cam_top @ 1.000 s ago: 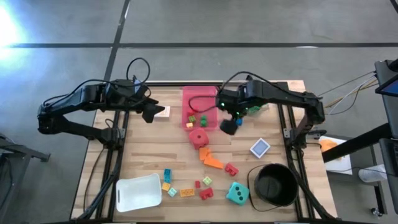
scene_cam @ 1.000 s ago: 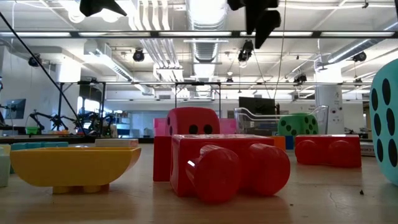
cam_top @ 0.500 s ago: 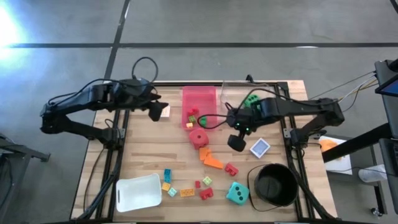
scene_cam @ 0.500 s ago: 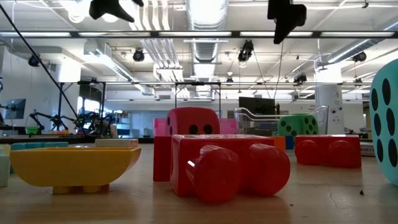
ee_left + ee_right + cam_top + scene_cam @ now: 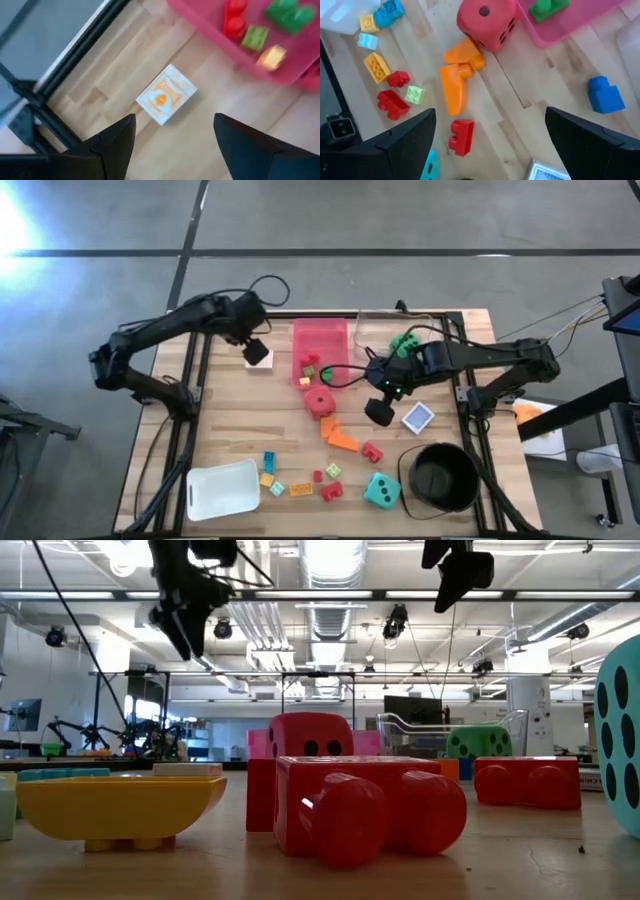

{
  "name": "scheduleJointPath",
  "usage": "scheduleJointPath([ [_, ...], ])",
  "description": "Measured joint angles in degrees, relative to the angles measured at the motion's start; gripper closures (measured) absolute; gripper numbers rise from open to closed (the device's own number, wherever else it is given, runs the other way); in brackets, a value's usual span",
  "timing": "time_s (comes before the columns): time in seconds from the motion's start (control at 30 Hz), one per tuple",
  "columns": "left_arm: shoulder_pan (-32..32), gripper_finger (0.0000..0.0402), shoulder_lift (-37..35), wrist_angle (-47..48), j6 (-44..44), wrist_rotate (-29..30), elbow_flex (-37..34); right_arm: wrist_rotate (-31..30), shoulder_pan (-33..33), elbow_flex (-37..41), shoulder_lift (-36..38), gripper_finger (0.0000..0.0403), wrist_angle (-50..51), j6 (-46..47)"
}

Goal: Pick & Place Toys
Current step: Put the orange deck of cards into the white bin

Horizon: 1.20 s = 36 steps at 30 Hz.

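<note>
Left gripper [image 5: 172, 135], jaws spread and empty, hovers over the orange-printed card [image 5: 166, 93]; lying flat on the desk [image 5: 240, 420], it probably slips the pinch. Right gripper [image 5: 379, 412], released, waits at three o'clock.

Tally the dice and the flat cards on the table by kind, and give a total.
Dice: 3 (red die, green die, teal die)
Cards: 2 (orange-printed card, blue-printed card)
Total: 5
</note>
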<state>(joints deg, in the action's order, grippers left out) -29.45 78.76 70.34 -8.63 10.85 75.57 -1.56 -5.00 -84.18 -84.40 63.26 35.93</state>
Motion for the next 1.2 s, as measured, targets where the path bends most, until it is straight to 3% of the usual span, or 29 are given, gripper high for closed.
scheduleJointPath([
  [0.17, -4.04, 0.013, 6.39, -1.39, 4.19, -10.28, 0.0, 0.0, 0.01, 0.0, 0.04, 0.0035, -0.09, -1.27],
  [0.67, -5.18, 0.013, 21.27, -3.95, 13.73, -7.46, 0.0, 0.14, 0.01, 0.0, 0.89, 0.0035, -0.1, -3.1],
  [1.2, -6.2, 0.013, 23.24, -7.1, 23.55, -8.61, -5.1, 0.55, -0.01, 0.02, 1.92, 0.0035, 0.39, -2.92],
])
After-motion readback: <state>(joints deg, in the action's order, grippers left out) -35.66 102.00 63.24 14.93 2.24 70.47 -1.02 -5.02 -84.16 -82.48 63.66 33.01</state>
